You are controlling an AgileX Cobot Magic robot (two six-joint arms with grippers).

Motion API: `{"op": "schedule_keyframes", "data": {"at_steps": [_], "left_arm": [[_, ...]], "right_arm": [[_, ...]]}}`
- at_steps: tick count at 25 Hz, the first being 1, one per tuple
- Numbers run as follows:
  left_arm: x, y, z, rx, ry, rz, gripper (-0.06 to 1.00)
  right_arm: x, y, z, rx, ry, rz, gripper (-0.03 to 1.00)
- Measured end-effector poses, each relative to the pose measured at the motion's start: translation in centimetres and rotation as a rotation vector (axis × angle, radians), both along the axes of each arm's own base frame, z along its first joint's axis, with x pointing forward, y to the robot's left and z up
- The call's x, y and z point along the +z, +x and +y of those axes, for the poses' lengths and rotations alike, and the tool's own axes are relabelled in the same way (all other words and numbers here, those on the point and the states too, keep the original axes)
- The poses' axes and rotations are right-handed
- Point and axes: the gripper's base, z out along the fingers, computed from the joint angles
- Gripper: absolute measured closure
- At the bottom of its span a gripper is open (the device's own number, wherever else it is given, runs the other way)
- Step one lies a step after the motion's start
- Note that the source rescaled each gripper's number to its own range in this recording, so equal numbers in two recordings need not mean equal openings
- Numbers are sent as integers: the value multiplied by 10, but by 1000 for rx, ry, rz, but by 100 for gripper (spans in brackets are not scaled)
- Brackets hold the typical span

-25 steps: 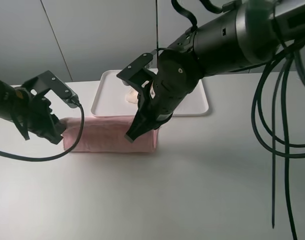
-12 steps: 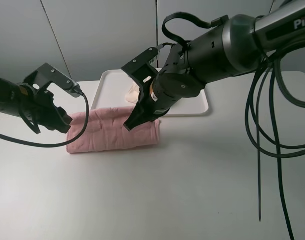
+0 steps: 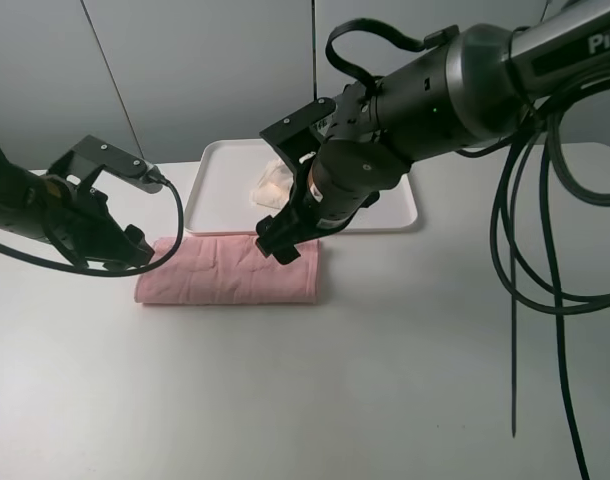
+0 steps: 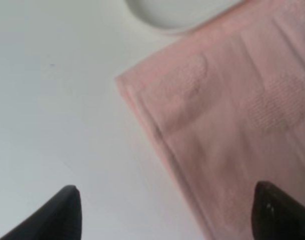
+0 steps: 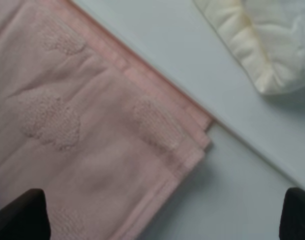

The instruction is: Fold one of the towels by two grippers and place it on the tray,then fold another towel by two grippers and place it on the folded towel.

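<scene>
Fingers (image 4: 66,212) of the left gripper (image 3: 133,248) stand apart over one end of the folded pink towel (image 3: 230,272), the right gripper's (image 3: 282,246) likewise over the other; it lies on the table (image 3: 385,380) beside the tray (image 3: 385,212). Only the right wrist view shows the cream towel (image 5: 262,35) clearly.

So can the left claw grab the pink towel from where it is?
Probably yes: the left claw is open just above the pink towel at its end, and nothing sits between them.
</scene>
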Motion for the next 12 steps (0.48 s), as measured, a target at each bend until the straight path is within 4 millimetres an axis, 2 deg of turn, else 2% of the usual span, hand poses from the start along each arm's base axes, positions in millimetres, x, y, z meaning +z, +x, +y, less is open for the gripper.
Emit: {"op": "schedule_keyframes", "data": {"at_steps": [6, 12], "left_arm": [[-8, 28, 13, 250, -48, 269, 4], [4, 57, 8, 354, -104, 296, 4]], "right_arm": [[16, 10, -2, -38, 37, 140, -3], [23, 7, 0, -13, 63, 285, -3]]}}
